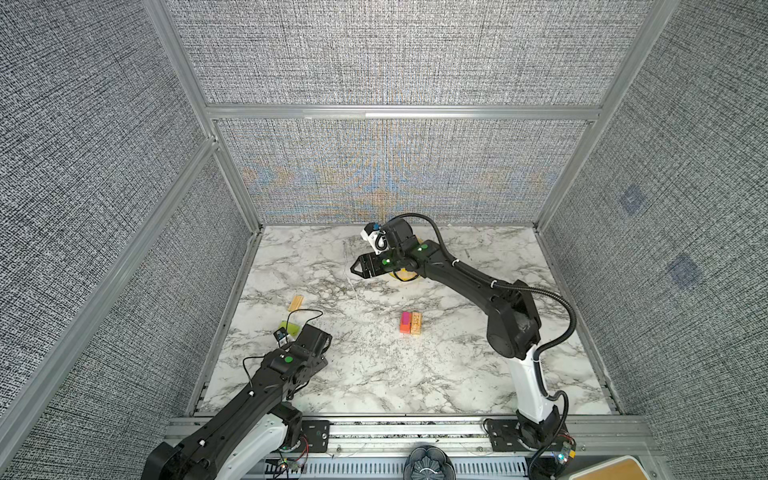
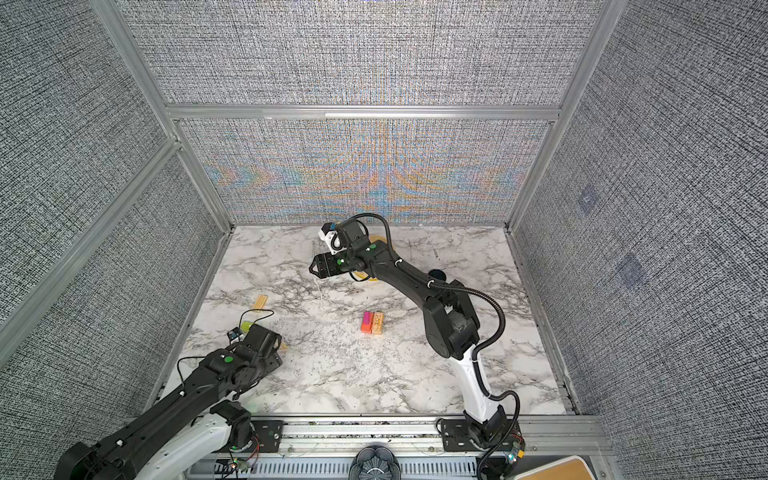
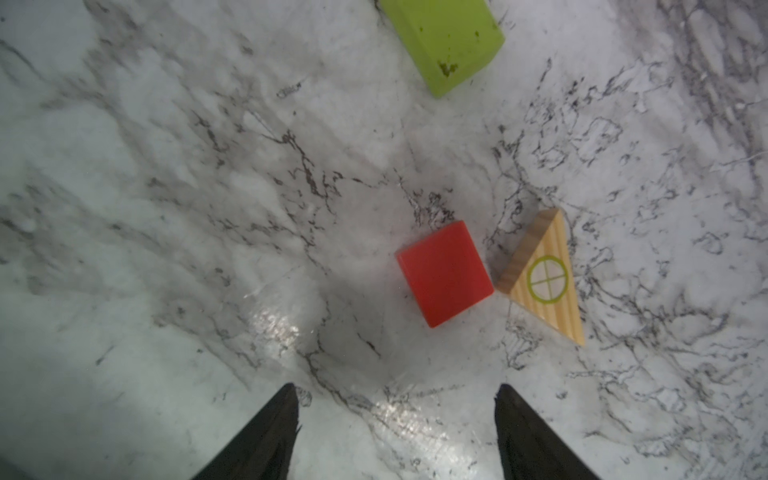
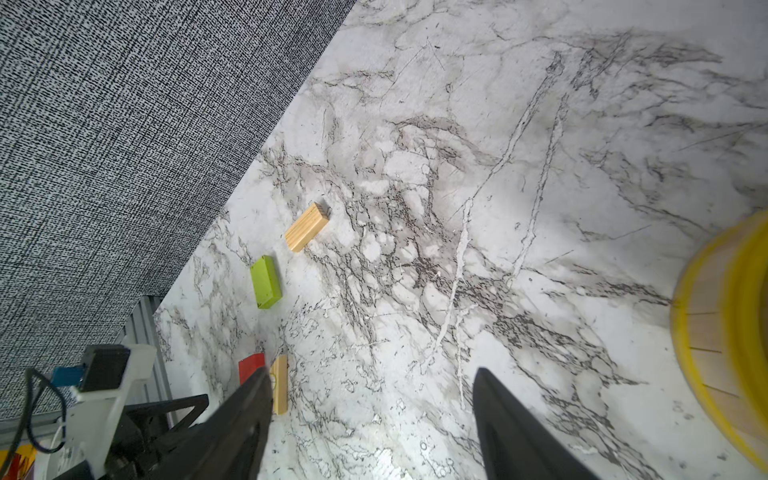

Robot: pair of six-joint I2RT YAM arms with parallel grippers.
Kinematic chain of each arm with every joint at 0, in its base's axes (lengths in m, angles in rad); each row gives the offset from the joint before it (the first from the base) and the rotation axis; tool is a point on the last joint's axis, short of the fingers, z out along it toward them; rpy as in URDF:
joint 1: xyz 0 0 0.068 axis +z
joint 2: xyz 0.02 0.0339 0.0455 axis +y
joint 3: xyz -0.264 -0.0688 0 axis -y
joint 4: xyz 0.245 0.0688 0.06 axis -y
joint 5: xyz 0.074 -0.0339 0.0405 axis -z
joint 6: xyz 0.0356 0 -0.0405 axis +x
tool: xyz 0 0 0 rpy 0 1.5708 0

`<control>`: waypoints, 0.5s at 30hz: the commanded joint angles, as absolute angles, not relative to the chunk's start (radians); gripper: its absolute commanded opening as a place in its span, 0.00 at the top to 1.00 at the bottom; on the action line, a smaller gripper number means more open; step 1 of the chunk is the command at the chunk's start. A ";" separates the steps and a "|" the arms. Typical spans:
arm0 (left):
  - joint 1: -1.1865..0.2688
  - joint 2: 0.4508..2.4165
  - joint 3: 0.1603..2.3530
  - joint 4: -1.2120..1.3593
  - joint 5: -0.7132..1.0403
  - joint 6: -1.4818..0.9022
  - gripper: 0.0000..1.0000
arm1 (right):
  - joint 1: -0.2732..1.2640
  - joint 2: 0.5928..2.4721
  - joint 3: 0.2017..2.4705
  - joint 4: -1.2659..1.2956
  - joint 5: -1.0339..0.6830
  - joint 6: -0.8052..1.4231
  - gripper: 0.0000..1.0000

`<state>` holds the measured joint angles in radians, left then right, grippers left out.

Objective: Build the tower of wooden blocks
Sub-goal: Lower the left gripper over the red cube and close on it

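Clock is off the surface [image 1: 374, 374] centre, 12 = back wall.

Your tower start sits dead centre: a pink-and-orange pair [image 1: 404, 323] with a tan block [image 1: 417, 324] touching its 3 o'clock side. Can't tell if pink is on top of orange or behind it. Both arms are well apart from it.

Left gripper [image 3: 397, 399] is at 8 o'clock, pointing down, jaws apart, nothing between them. Ahead of it in the left wrist view is the red cube [image 3: 444, 274], flat on the surface. A tan triangle [image 3: 544, 278] lies just beside one corner and crowds that side. You won't see the cube in the top views: the left arm [image 1: 249, 399] covers it.

Lime slab [image 1: 289, 328] lies at 9 o'clock, apart from cube and triangle. The left wrist cable [image 1: 309, 311] loops above it in both top views. Tan slab [image 1: 296, 302] is at 10 o'clock, alone.

Right gripper [image 4: 372, 374] is at 11 o'clock, above the surface, jaws wide, empty. The yellow steamer basket [image 4: 727, 332] is just beside it, mostly hidden under the right arm [image 1: 469, 278] from above.
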<state>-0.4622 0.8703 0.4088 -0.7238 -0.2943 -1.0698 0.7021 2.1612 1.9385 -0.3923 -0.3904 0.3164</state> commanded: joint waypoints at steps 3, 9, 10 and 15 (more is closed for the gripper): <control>-0.401 0.899 0.413 -0.655 -0.252 -0.990 0.30 | 0.695 2.141 1.921 -0.361 -0.410 0.324 0.23; -0.338 0.964 0.420 -0.621 -0.223 -0.944 0.32 | 0.692 2.129 1.902 -0.352 -0.407 0.326 0.23; -0.328 0.971 0.421 -0.614 -0.217 -0.936 0.32 | 0.691 2.128 1.899 -0.350 -0.407 0.327 0.23; -0.295 1.014 0.433 -0.586 -0.197 -0.909 0.34 | 0.688 2.123 1.892 -0.349 -0.405 0.327 0.23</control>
